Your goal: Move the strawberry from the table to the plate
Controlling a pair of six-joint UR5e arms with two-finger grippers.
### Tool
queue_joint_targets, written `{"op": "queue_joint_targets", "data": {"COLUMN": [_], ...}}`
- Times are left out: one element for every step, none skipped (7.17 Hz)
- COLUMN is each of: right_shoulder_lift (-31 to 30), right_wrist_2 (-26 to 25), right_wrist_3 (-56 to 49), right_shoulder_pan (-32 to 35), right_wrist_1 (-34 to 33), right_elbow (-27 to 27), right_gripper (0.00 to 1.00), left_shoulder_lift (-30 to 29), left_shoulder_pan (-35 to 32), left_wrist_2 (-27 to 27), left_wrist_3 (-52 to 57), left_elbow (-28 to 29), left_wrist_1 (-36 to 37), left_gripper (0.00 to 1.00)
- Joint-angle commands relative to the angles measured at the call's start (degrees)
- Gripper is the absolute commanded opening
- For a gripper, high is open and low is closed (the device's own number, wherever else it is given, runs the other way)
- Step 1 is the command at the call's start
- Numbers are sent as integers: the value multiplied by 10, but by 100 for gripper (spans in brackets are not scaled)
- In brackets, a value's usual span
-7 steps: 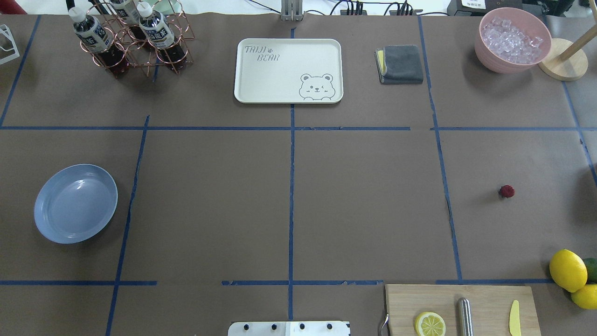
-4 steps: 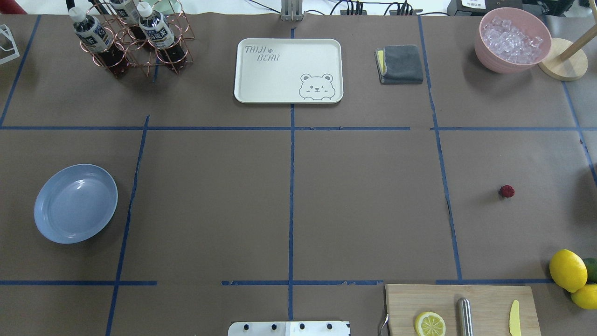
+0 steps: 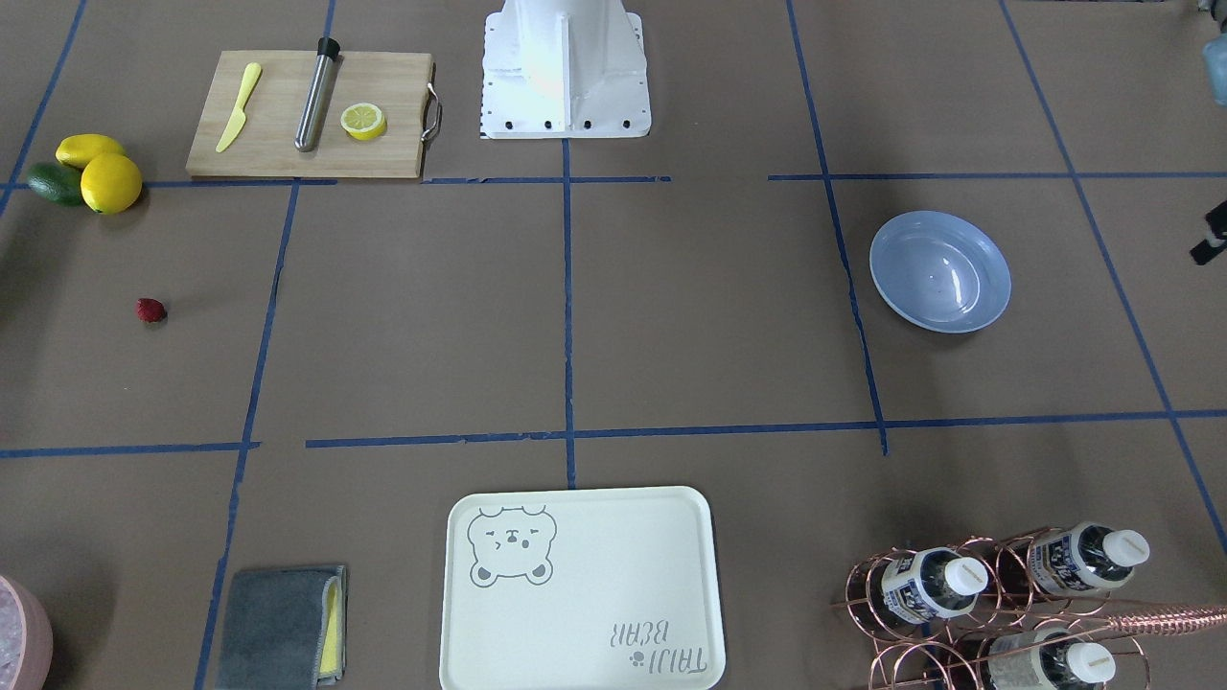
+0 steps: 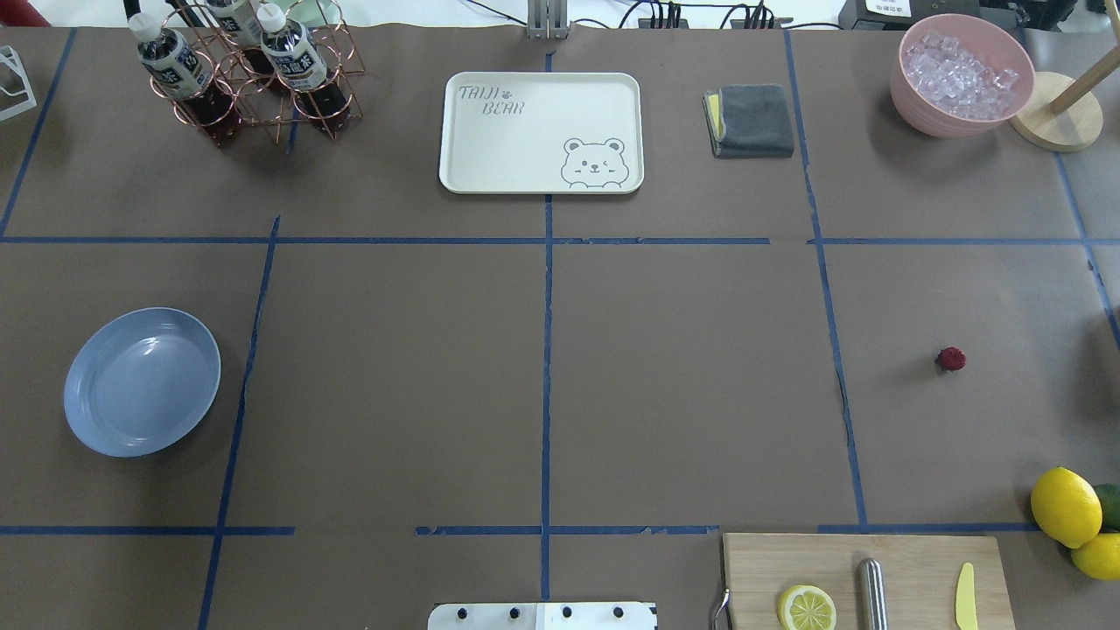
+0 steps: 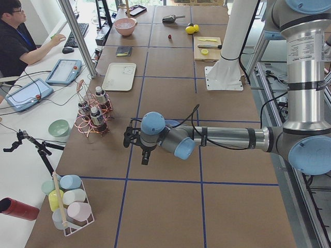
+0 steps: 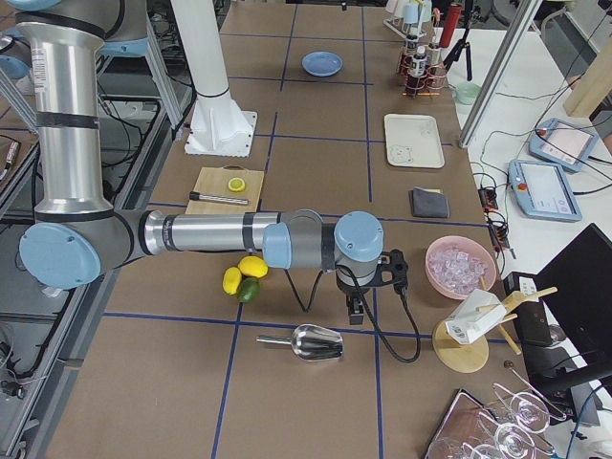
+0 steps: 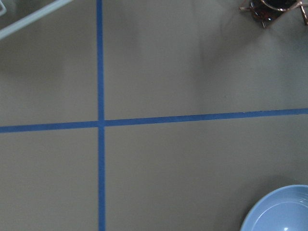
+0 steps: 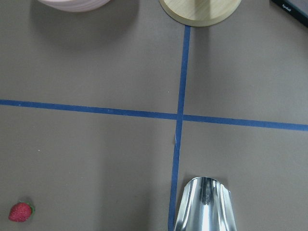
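Observation:
The strawberry is a tiny dark-red berry lying alone on the brown table, right of centre. It also shows in the front view and at the bottom left of the right wrist view. The light-blue plate sits empty at the table's left, and its rim enters the left wrist view. My left gripper hangs over the table's left end, near the plate. My right gripper hangs beyond the strawberry at the right end. Only the side views show either gripper, and both are wide open.
A cutting board with a lemon half, a rod and a yellow knife lies at the near right, lemons beside it. At the far edge stand a bear-print tray, a folded cloth, a pink ice bowl and a bottle rack. A metal scoop lies by the right gripper.

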Motion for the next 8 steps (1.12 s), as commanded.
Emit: {"op": "queue_joint_targets", "data": {"right_shoulder_lift": [3,3,4,4,4,5,5,5], "right_wrist_2": [1,3,2,3,4,4,4,4], "right_wrist_3": [24,25,30,31,31,31,31,31], "right_shoulder_pan": [-2,-4,-5,-7,-7,-7,-7,-7], "right_wrist_1": [0,0,6,8,8,8,8,8], "right_elbow": [-3,2,12,17,18,18,18,18], "right_gripper": [100,100,100,100,100,100,100,100], "left_shoulder_lift": [56,57,56,55,53,42,37,37], "left_shoulder_pan": [103,142,168,192,216,247,268,272], "left_wrist_2": [35,79,117,141,168,193,215,217], "left_wrist_3": [-190,-219,-235,-255,-275,-309,-315,-315], "left_elbow": [3,11,16,16,16,17,24,27], "left_wrist_1": [-184,-194,-197,-198,-198,-198,-200,-200], "left_gripper": [96,96,96,96,96,96,94,91]}}
